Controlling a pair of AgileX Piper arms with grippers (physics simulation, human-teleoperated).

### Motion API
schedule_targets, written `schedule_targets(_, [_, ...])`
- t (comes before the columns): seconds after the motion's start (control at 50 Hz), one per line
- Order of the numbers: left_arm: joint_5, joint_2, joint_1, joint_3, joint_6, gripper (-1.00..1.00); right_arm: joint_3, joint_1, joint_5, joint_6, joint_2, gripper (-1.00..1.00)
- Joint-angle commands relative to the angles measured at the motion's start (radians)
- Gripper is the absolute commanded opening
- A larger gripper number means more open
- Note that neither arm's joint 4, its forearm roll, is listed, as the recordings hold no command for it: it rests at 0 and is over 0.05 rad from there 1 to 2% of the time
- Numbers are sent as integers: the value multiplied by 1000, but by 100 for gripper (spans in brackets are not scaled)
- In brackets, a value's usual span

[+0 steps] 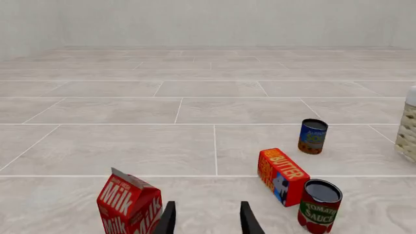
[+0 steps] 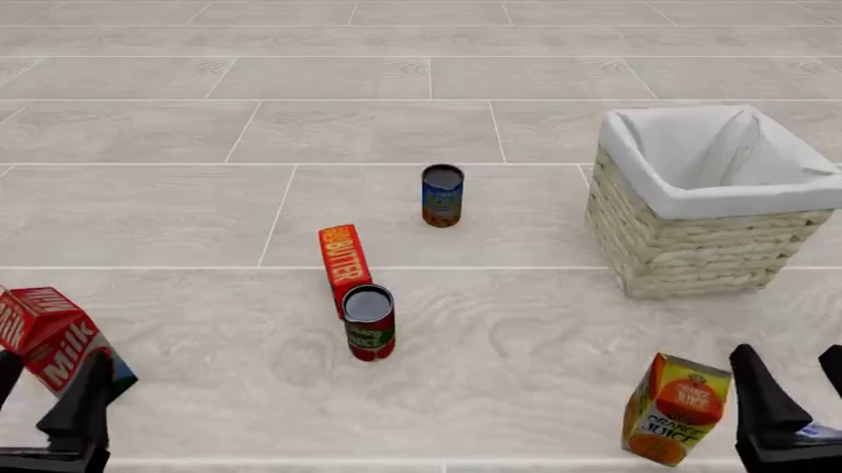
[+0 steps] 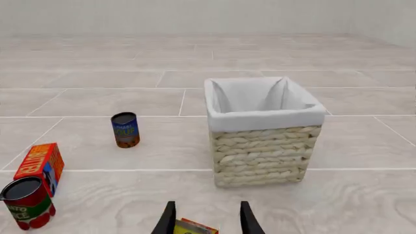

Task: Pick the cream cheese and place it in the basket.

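While both arms sit low at the near edge of the bench [image 2: 526, 345], the basket [image 2: 697, 246] stands upright on the right side, its white lining folded over the rim and nothing visible inside it in the front or right wrist views.

Nearer the camera than the basket, the right gripper [image 2: 796, 389] has its fingers spread apart, with nothing clamped between them. Just behind those fingers, at the frame's edge, a pale blue-white sliver shows that looks like the cream cheese [image 2: 818, 431]. Too little of it is visible to tell how it lies. It is outside the basket, on the bench on the near side of it.

The orange juice carton [image 2: 673, 409] stands tilted just beside the right gripper, nearer than the basket and towards its left.

Well to the left of the basket, a blue can [image 2: 443, 197] stands upright. Nearer than it are the butter box [image 2: 342, 256] on its long edge and the tomato sauce can [image 2: 370, 325], which stands close against the box's near end.

Farthest from the basket, at the left edge, a red milk carton [image 2: 53, 340] leans beside the left gripper [image 1: 208, 222], whose fingers are also apart and hold nothing.
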Motion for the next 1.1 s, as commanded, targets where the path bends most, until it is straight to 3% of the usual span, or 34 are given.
schedule_targets(0.02, [-1, 5, 0, -3, 0, 100, 55, 5, -48, -14, -55, 100])
schedule_targets(0.3, [-1, 5, 0, -3, 0, 100, 54, 16, -41, -33, -53, 100])
schedule_targets(0.38, [-1, 5, 0, -3, 0, 100, 54, 23, -45, -70, -53, 100])
schedule_targets(0.74, [-1, 5, 0, -3, 0, 100, 55, -2, -72, -52, -55, 100])
schedule_targets(0.78, [-1, 5, 0, -3, 0, 100, -62, -39, 74, -14, -55, 100])
schedule_targets(0.92, [-1, 5, 0, -3, 0, 100, -82, -25, 107, 4, -55, 100])
schedule_targets(1.0, [-1, 5, 0, -3, 0, 100, -258, -30, 279, -5, -55, 100])
schedule_targets(1.1, [-1, 5, 0, -3, 0, 100, -297, -18, 305, -24, -54, 100])
